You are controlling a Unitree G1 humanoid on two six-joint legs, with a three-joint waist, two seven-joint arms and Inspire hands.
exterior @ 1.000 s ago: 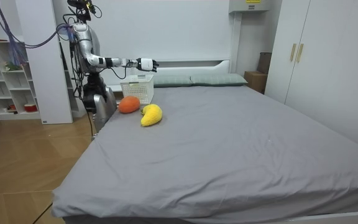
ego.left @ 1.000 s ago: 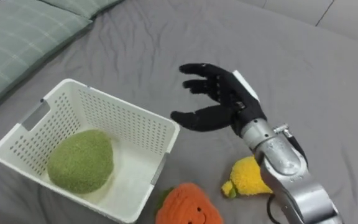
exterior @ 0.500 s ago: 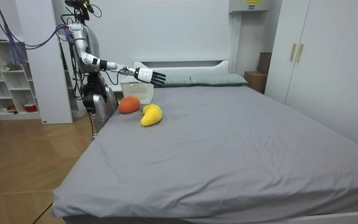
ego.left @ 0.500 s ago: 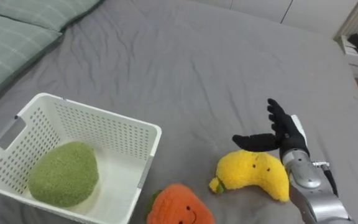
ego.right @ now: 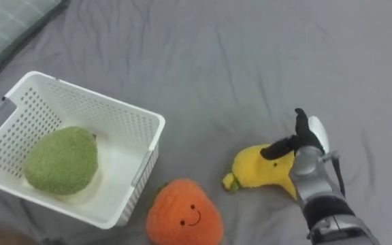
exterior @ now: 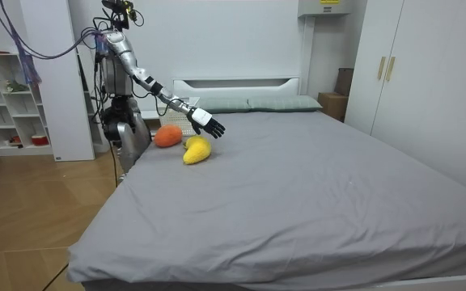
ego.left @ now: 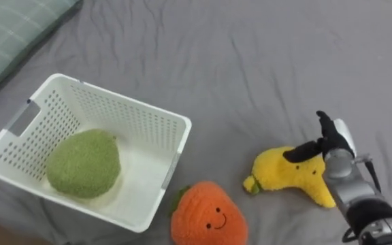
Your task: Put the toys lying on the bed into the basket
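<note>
The grey bed [ego.left: 250, 54] is the playing field. The robot stands at its side by the head end, arm stretched out low over the cover in the room view. The white basket [ego.left: 141, 126] sits on the bed and is our marker. A green plush toy [ego.left: 84, 163] is already inside it, lying against its left wall. Outside, an orange plush toy [ego.left: 206, 219] sits just off the basket's near right corner. A yellow plush toy [ego.left: 284, 173] lies further right of the basket, near the orange one but apart from it.

The yellow one looks like the pick now. To do it well, the hand should settle lower and wrap the fat middle of the toy rather than its thin stalk end, which points back toward the basket. Plush gives under pressure, so it needs a full, deep close before lifting. Then comes a carry left over the basket's right rim, high enough to clear it, without nudging the orange toy.

The right hand [ego.left: 329, 136] is at the yellow toy's end farthest from the basket. Its fingers are straight and pointing away, its thumb is splayed out across the top of the toy, and nothing is clasped. Whether the palm is touching the plush, I can't tell. The forearm comes in from the lower right, wrist angled down.
</note>
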